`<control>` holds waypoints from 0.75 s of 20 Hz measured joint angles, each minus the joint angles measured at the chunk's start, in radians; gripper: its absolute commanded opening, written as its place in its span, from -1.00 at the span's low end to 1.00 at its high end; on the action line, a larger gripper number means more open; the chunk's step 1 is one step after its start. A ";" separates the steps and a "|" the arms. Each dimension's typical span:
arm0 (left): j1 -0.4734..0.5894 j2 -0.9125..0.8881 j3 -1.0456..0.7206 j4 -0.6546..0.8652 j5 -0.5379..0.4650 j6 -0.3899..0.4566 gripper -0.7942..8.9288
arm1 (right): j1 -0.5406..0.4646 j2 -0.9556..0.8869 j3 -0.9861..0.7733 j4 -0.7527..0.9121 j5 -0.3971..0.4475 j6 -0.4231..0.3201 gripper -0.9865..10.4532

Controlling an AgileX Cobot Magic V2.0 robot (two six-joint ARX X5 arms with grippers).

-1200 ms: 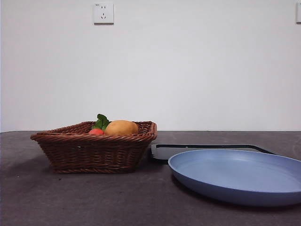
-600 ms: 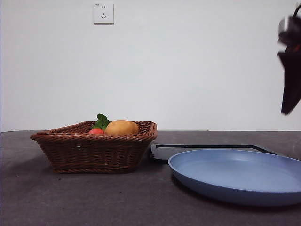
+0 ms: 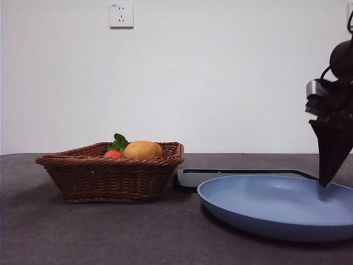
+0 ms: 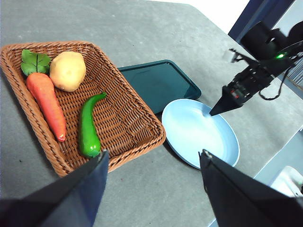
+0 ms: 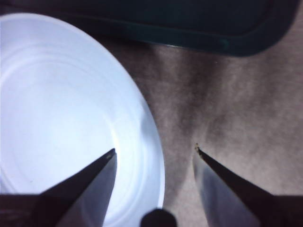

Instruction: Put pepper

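A robotics lab or test room is suggested rather than a home. A bare white wall [image 3: 220,83] with a single wall socket [image 3: 121,15] is seen behind a plain grey surface [image 3: 110,232]. Staged props are laid out on it: a wicker basket [image 3: 110,176] of produce, a blue plate [image 3: 276,212] and a dark tray [image 3: 242,175]. Cabled equipment [image 4: 270,42], possibly electronics, is seen dimly at the edge of the left wrist view.

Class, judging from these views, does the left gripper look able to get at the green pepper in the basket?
Probably yes. The left gripper is open and high above the table, and the pepper lies uncovered in the basket, apart from the carrot. The right gripper is over at the plate.
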 measured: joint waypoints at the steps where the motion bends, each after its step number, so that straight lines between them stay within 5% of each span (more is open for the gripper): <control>1: 0.000 0.000 0.000 0.000 0.000 0.000 -0.14 | 0.002 0.009 0.000 0.001 0.000 0.000 -0.41; 6: 0.000 0.000 0.000 0.000 0.000 0.000 -0.14 | 0.005 0.023 0.000 0.002 0.000 0.000 -0.82; 15: -0.039 0.089 0.011 0.008 -0.041 0.000 -0.14 | 0.005 -0.060 0.000 -0.047 -0.002 0.017 -0.82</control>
